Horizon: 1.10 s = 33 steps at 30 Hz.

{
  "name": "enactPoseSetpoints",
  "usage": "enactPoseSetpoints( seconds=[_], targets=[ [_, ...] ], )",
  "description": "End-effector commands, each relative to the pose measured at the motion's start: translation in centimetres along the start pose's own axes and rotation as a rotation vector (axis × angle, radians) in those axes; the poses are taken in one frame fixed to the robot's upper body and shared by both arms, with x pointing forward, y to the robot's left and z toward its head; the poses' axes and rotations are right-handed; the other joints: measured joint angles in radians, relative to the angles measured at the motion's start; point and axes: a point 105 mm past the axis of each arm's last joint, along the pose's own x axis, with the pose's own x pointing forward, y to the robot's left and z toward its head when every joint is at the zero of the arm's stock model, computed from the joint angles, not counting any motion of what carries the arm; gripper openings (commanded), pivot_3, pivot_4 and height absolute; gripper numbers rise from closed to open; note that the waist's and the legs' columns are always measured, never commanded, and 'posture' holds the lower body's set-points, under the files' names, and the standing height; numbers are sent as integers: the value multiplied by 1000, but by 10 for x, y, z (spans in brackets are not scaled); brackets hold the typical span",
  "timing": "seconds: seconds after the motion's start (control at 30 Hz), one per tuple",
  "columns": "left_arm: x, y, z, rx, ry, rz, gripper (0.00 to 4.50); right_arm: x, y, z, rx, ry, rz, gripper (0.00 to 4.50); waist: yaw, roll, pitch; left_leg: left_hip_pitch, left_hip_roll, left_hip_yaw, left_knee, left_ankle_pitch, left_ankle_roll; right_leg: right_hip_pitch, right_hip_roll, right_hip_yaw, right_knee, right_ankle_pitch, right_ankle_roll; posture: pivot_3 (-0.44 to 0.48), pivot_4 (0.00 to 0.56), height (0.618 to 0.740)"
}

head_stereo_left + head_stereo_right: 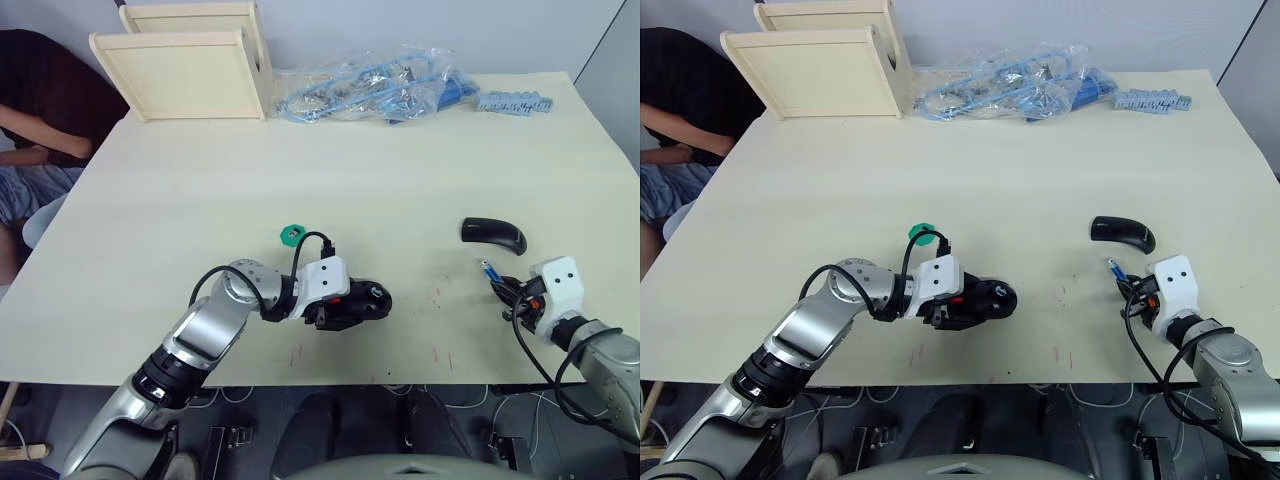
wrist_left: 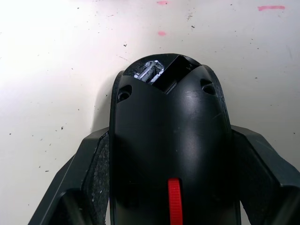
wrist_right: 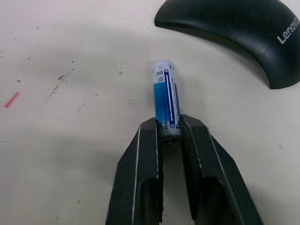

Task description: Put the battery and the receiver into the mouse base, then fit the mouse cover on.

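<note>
We find the left claw [image 2: 171, 187] clamped on the mouse base [image 2: 168, 140]. The right claw [image 3: 169, 136] grips the battery [image 3: 166, 110] beside the mouse cover [image 3: 234, 28] on the table [image 1: 350, 170].

Head stereo pair looks down over the worktop [image 1: 400, 180]; each wrist camera sits close, only the right one showing the mouse cover [image 3: 234, 33].

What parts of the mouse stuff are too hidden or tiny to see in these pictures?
- The mouse base: in the left wrist view its sides are covered by the left hand, and the picture's edge cuts off its back.
- The battery: its rear end sits between the right hand's fingers.
- The mouse cover: cut off by the right wrist view's edge.
- The receiver: I can't find it.
</note>
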Motion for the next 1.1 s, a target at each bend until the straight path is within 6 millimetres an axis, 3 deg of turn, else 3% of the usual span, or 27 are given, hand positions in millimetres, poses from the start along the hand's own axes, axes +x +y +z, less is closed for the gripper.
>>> enactPoseSetpoints(
  seconds=[0.03,0.17,0.33,0.67,0.83,1.1],
  targets=[
    [-2,1,-9,-21,34,5,2963,-6,-1,19,-66,-71,9,42,0,0,0,0,0,0,0,0,0,0,0,0,0,0,0,0,150,740],
    [-2,2,-8,-13,35,7,2963,-8,13,30,-91,-93,96,42,0,0,0,0,0,0,0,0,0,0,0,0,0,0,0,0,150,740],
    [-2,3,-10,-19,44,8,2963,-13,46,51,-110,-59,295,42,-1,0,0,0,0,0,0,0,0,0,0,0,0,0,0,0,150,740],
    [-1,4,-9,-25,44,12,2963,-25,104,64,-159,113,594,42,1,0,0,-1,1,-1,0,0,0,0,1,-1,-1,0,0,0,150,740],
    [-2,4,-9,-20,45,17,2963,-22,120,65,-197,209,649,42,0,0,0,-1,1,-2,0,0,0,0,1,-2,-1,0,0,0,150,740],
    [1,1,-10,-21,43,9,2963,-3,124,66,-182,336,618,42,0,-1,0,-1,1,-2,0,0,0,-1,1,-2,-1,0,-1,0,150,740]
  ],
)
